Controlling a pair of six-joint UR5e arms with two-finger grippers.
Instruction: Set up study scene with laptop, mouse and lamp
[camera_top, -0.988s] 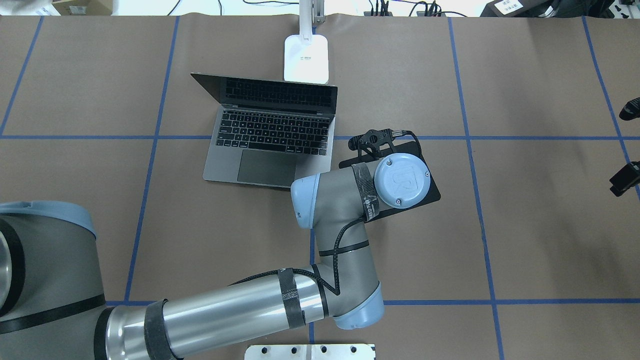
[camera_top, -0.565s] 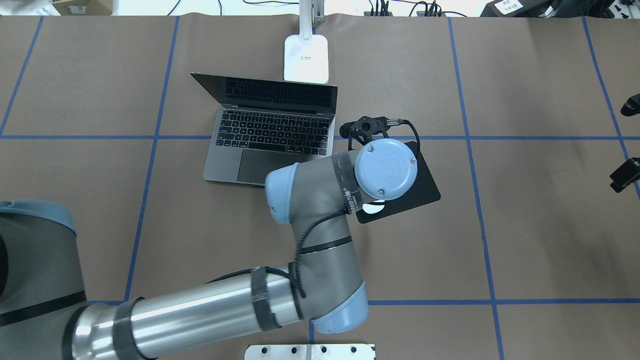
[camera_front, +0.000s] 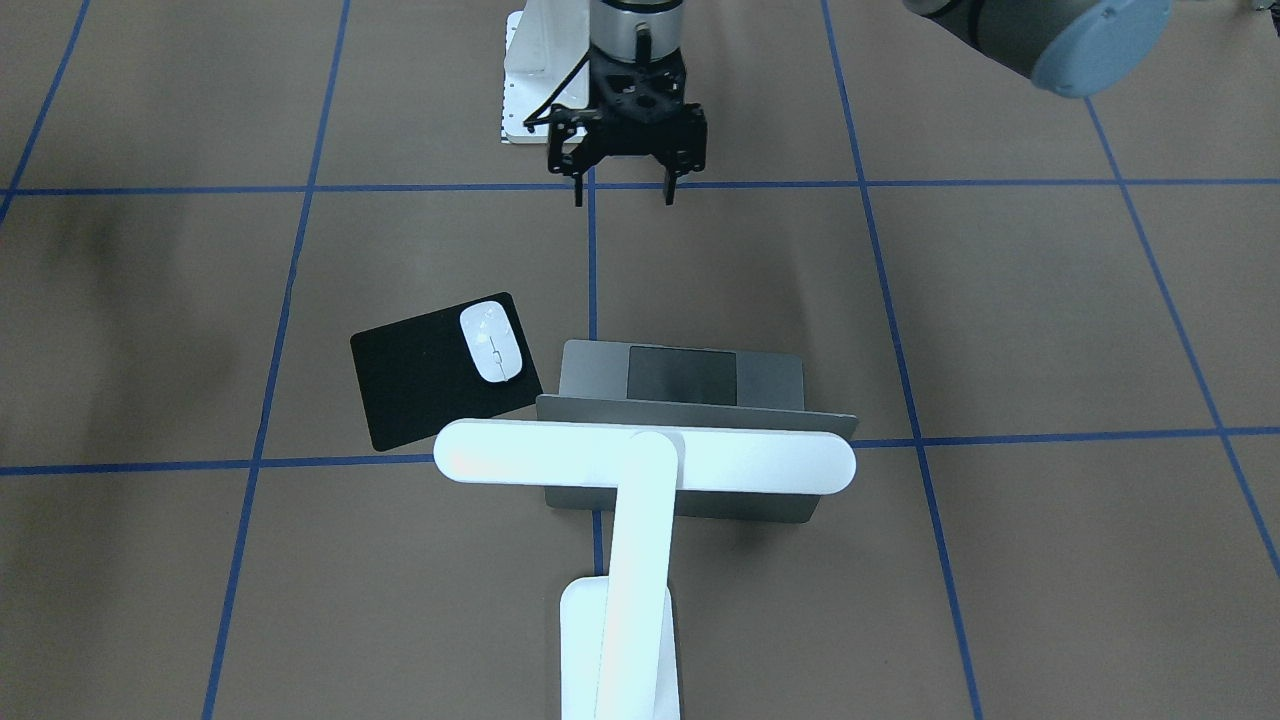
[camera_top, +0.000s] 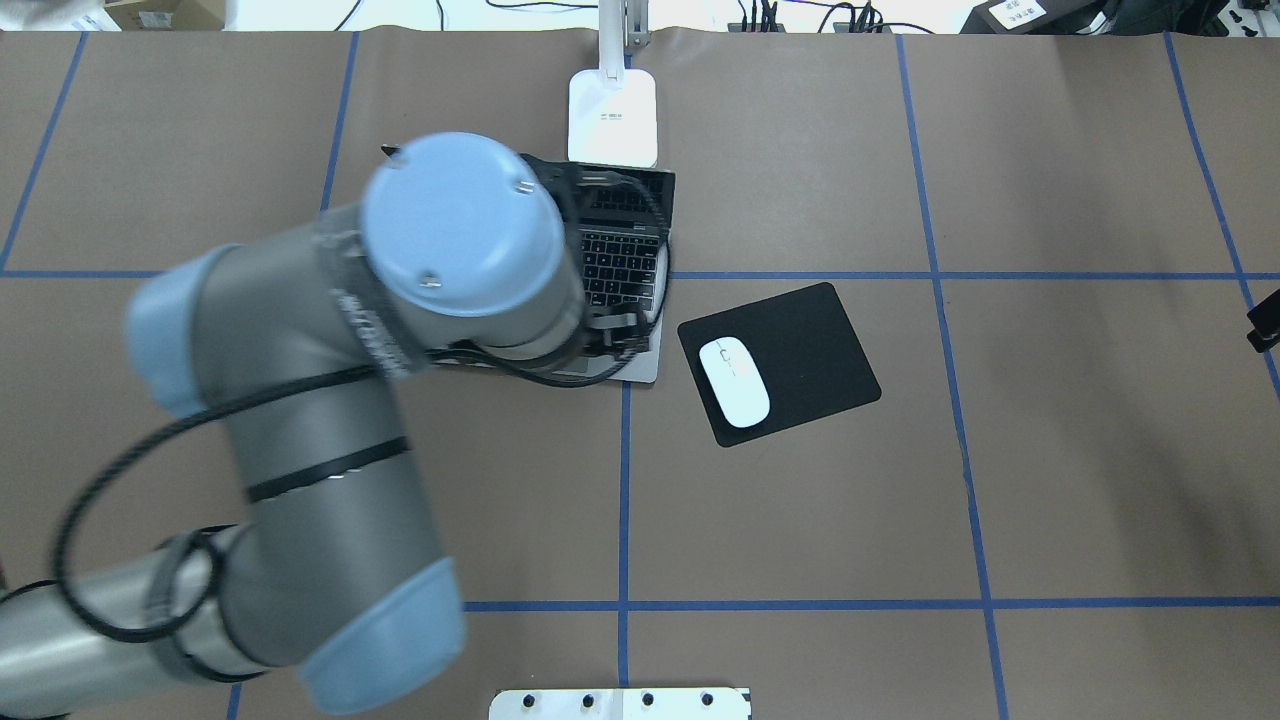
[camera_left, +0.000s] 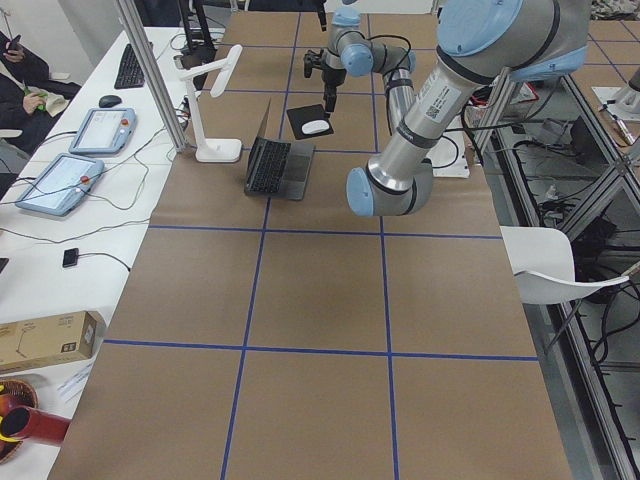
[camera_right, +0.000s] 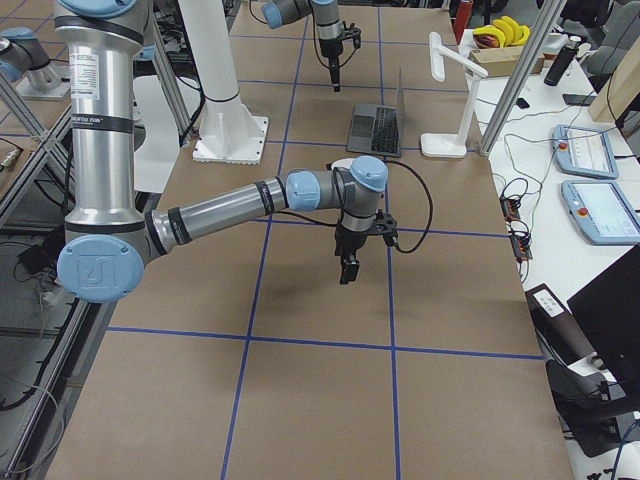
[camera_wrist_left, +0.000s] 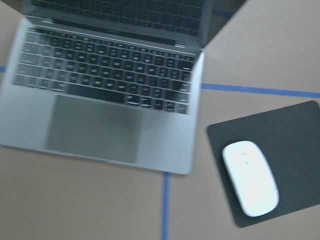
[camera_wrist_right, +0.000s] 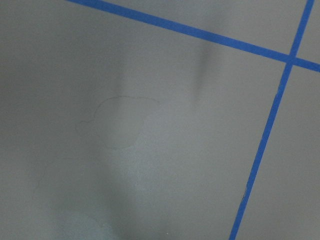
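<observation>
Mouse (camera_top: 734, 382) lies on black pad (camera_top: 812, 338) beside laptop (camera_wrist_left: 95, 127); left fingers (camera_front: 577, 188) hang spread and empty; right fingers (camera_right: 346, 272): cannot tell.

You are in a robotics lab: a robot arm (camera_right: 100, 130) stands at a table (camera_left: 320, 330) covered in brown paper and gridded with blue tape (camera_top: 622, 500), with control tablets (camera_left: 55, 185) and a keyboard (camera_left: 130, 65) on the white bench (camera_left: 40, 290) alongside.
</observation>
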